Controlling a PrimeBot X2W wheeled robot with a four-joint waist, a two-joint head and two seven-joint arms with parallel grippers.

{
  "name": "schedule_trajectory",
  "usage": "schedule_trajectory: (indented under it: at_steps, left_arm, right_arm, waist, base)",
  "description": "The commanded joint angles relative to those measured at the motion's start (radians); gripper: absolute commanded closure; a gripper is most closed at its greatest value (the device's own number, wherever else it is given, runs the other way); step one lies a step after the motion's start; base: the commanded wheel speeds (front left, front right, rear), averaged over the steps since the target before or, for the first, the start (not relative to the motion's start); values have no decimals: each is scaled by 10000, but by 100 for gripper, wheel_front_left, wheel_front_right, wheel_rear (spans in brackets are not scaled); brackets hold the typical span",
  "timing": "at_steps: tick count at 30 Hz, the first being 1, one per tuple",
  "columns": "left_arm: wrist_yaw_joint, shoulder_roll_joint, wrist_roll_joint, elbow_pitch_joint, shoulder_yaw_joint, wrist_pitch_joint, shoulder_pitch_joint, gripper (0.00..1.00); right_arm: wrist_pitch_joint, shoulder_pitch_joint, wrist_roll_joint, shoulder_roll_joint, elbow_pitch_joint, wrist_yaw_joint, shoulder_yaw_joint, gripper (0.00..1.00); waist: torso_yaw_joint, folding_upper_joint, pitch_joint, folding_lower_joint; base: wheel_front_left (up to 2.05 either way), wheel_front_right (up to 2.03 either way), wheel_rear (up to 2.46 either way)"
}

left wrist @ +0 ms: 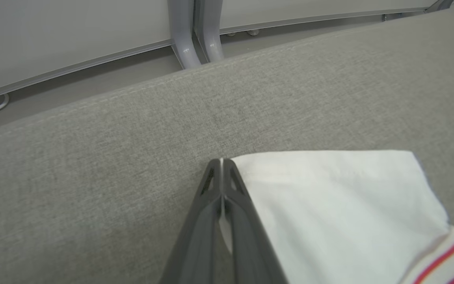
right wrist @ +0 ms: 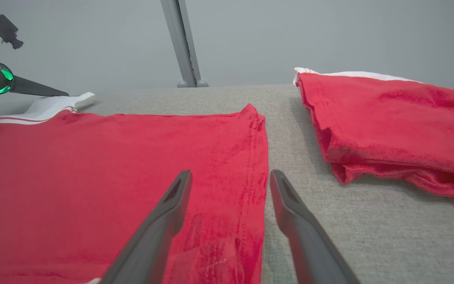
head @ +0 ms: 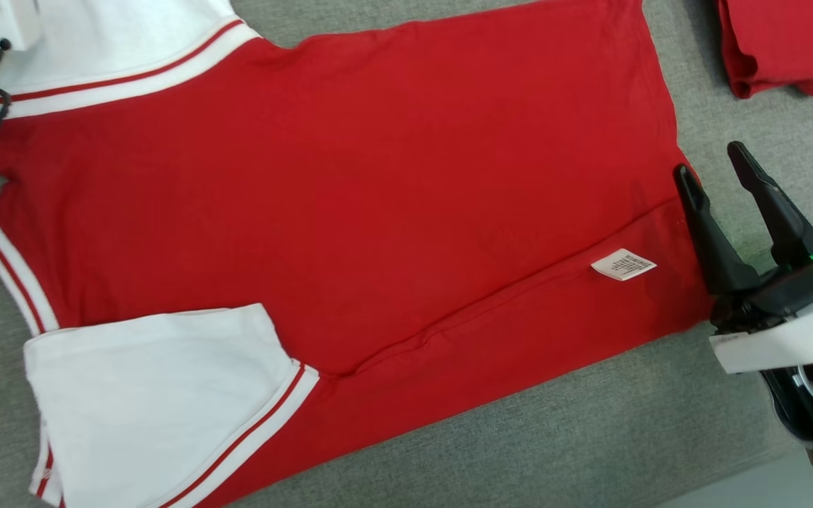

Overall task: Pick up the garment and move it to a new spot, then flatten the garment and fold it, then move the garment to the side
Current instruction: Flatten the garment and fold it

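Garment (head: 350, 197) spread flat on grey pad (head: 555, 437), long axis left to right: sleeves left, hem right. At far white sleeve (left wrist: 329, 205), left claw (left wrist: 221, 163) pressed together, pinching its edge. At hem, right claw (head: 710, 161) spread, empty, straddling the edge. Nearer arm for hem end: right. Judged ready for pinch there.

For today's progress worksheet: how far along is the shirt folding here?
Done: the shirt lies flat, its near side with the label looks folded over. In hand: left hand shut on the far white sleeve; right hand open at the hem. Left: remaining folds, moving it aside.
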Motion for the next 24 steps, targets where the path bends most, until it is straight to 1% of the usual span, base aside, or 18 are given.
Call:
schedule_trajectory:
  at_steps: [1, 3, 5, 6, 7, 11, 15, 18, 24]
  left_arm:
    - [-117, -25, -53, -126, -11, -62, 106, 100]
    - [-209, -43, -116, -317, -51, -25, 175, 100]
    - [-266, -11, -155, -547, -92, 51, 272, 100]
    - [-307, 20, -189, -668, -110, 99, 322, 100]
    - [-307, 20, -189, -668, -110, 99, 322, 100]
    - [-314, 123, -271, -1263, -164, 240, 506, 100]
    - [-200, 195, -319, -1882, -237, 379, 722, 100]
    - [-121, 245, -318, -2300, -275, 462, 799, 100]
    - [31, 393, -407, -2885, -262, 545, 1017, 100]
  right_arm:
    - [71, -391, 259, -152, 215, -22, 190, 0]
    - [506, -958, 537, -304, 612, -23, 421, 0]
    - [1177, -1663, 679, -382, 1139, -20, 652, 0]
    - [1519, -2053, 799, -352, 1476, -20, 689, 0]
    - [1519, -2053, 799, -352, 1476, -20, 689, 0]
    - [2841, -3567, 763, -254, 2866, -23, 814, 0]
    - [3821, -4791, 149, 68, 4440, -22, 830, 0]
    - [4433, -5435, -156, 304, 5374, -23, 871, 0]
    - [5172, -6188, -469, 854, 6676, -23, 1013, 0]
  waist:
    - [203, 0, -220, 0]
    - [330, 0, -394, 0]
    - [443, 0, -534, 0]
    - [505, 0, -596, 0]
    - [505, 0, -596, 0]
    - [784, 0, -754, 0]
    - [1070, 0, -771, 0]
    - [1278, 0, -750, 0]
    - [1487, 0, -739, 0]
  base:
    - [0, 0, 0]
    - [0, 0, 0]
    - [0, 0, 0]
    - [0, 0, 0]
    - [0, 0, 0]
    - [0, 0, 0]
    - [0, 0, 0]
    - [0, 0, 0]
    - [0, 0, 0]
